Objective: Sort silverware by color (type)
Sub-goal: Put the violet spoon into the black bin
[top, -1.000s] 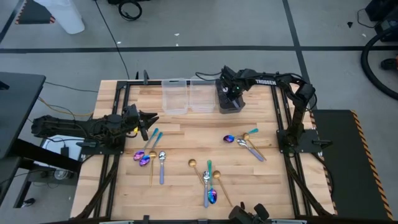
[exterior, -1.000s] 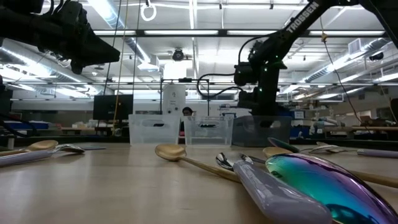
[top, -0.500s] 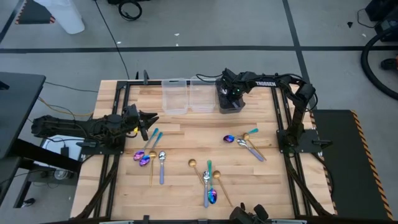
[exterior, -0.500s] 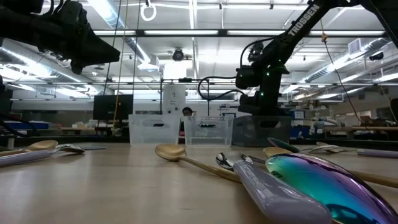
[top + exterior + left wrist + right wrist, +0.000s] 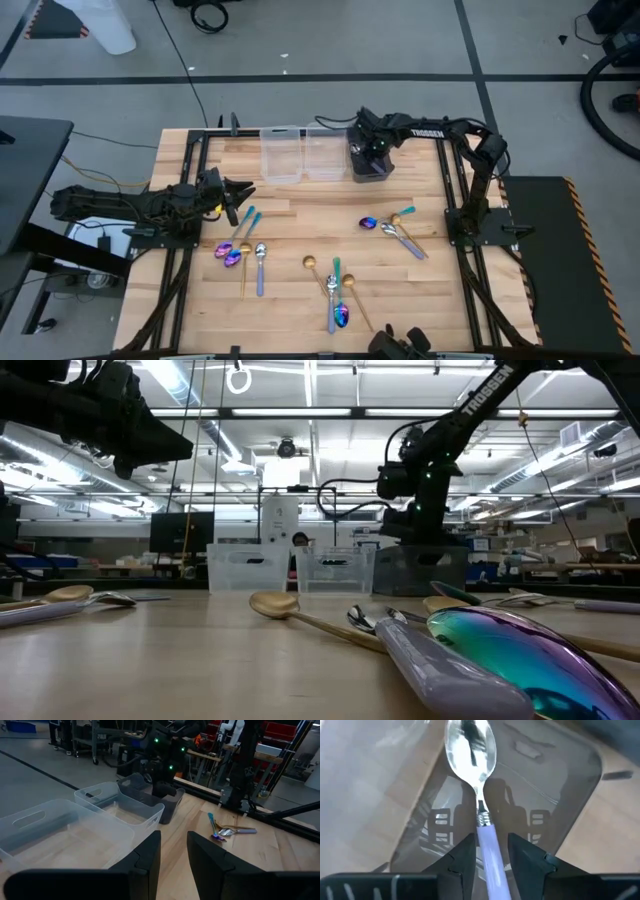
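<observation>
The left gripper [image 5: 240,195] hovered well left of the dark grey bin [image 5: 367,163], its fingers slightly apart and empty. Scattered spoons [image 5: 335,292] lay on the table [image 5: 290,215] nearer the front than the bin. The right gripper [image 5: 486,851] hung over the bin, fingers parted around a silver spoon [image 5: 479,770] with a lilac handle.

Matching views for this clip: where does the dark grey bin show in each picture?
High view: dark grey bin at the table's far edge, under the right gripper.
Low view: right of centre, behind the spoons.
Left wrist view: upper middle.
Right wrist view: fills the frame.
Shared landmark: the clear bins beside it.
</observation>
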`<state>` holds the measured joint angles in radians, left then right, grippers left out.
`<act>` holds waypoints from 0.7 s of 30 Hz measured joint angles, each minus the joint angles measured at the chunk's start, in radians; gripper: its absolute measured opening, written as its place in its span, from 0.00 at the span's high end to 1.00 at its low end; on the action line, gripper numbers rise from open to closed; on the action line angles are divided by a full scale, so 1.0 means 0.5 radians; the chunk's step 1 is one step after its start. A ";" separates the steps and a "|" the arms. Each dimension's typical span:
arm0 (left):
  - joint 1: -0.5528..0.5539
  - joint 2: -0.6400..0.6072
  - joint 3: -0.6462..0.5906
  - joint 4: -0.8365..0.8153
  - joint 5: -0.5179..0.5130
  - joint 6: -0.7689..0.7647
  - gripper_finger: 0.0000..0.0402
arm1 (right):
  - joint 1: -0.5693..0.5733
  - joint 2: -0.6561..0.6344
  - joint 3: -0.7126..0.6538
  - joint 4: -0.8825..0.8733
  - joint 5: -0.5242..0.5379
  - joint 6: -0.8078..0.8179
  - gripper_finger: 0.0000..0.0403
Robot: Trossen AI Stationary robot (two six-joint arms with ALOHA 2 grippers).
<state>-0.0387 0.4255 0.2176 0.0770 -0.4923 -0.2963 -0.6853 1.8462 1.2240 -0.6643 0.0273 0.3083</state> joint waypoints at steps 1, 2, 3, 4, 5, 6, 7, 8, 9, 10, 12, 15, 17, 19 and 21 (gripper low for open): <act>0.000 0.000 0.000 0.000 0.000 0.000 0.74 | 0.000 0.000 0.027 -0.028 -0.001 -0.003 0.69; 0.000 0.000 0.000 0.000 0.000 0.000 0.74 | 0.000 0.000 0.055 -0.060 -0.002 -0.004 0.69; 0.000 0.000 0.000 0.000 0.000 0.000 0.74 | 0.000 0.000 0.085 -0.089 -0.003 -0.005 0.69; 0.001 0.000 0.000 0.000 0.000 0.000 0.74 | 0.001 0.000 0.118 -0.121 -0.004 -0.007 0.69; 0.001 0.000 0.000 0.000 0.000 0.000 0.74 | 0.001 -0.001 0.149 -0.159 -0.004 -0.013 0.69; 0.000 0.000 0.000 0.000 0.000 0.000 0.74 | 0.004 -0.003 0.178 -0.199 -0.003 -0.023 0.69; 0.000 0.000 0.000 0.000 0.000 0.000 0.74 | 0.008 -0.010 0.204 -0.235 0.004 -0.027 0.69; 0.000 0.000 0.000 0.000 0.000 0.000 0.74 | 0.013 -0.022 0.230 -0.267 0.011 -0.027 0.69; 0.000 0.000 0.000 0.000 0.000 0.000 0.74 | 0.018 -0.038 0.257 -0.297 0.011 -0.028 0.69; 0.001 0.000 0.000 0.000 0.000 0.000 0.74 | 0.024 -0.057 0.281 -0.321 0.011 -0.028 0.69; 0.001 0.000 0.000 -0.001 0.000 0.000 0.74 | 0.040 -0.107 0.324 -0.400 0.017 -0.028 0.69; 0.001 0.000 0.000 -0.001 0.000 0.000 0.74 | 0.075 -0.195 0.366 -0.491 0.085 -0.011 0.69; 0.000 0.000 0.000 -0.001 0.000 0.000 0.74 | 0.101 -0.264 0.369 -0.525 0.112 0.010 0.69; 0.000 0.000 0.000 -0.001 0.000 0.000 0.74 | 0.127 -0.326 0.369 -0.563 0.115 0.036 0.69; 0.000 0.000 0.000 -0.001 0.000 0.000 0.74 | 0.157 -0.386 0.369 -0.603 0.116 0.064 0.69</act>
<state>-0.0385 0.4255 0.2176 0.0765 -0.4923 -0.2962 -0.6066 1.6534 1.4086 -0.9658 0.0853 0.3404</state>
